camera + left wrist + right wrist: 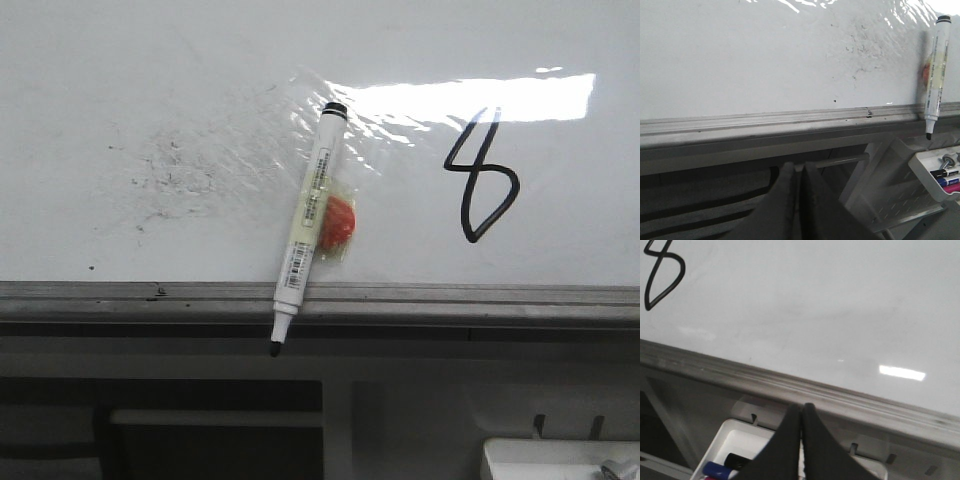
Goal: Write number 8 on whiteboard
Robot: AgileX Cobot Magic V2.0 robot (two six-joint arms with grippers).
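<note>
Whiteboard already bore an 8 right of centre, slanting upward. Both hands, left and right, sat closed, empty, below it; right nearer.

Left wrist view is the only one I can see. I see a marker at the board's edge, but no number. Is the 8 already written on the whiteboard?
Observer: Yes. The number 8 is drawn in thin black line on the whiteboard, to the right of the marker.
Operator: Is the right gripper holding anything?
Observer: No. The right gripper is shut with nothing between its fingers, in front of the board's rail.
Operator: What is the orange thing behind the marker?
Observer: In the front view it is a red-orange piece in a clear wrapper, lying against the marker's right side.
</note>
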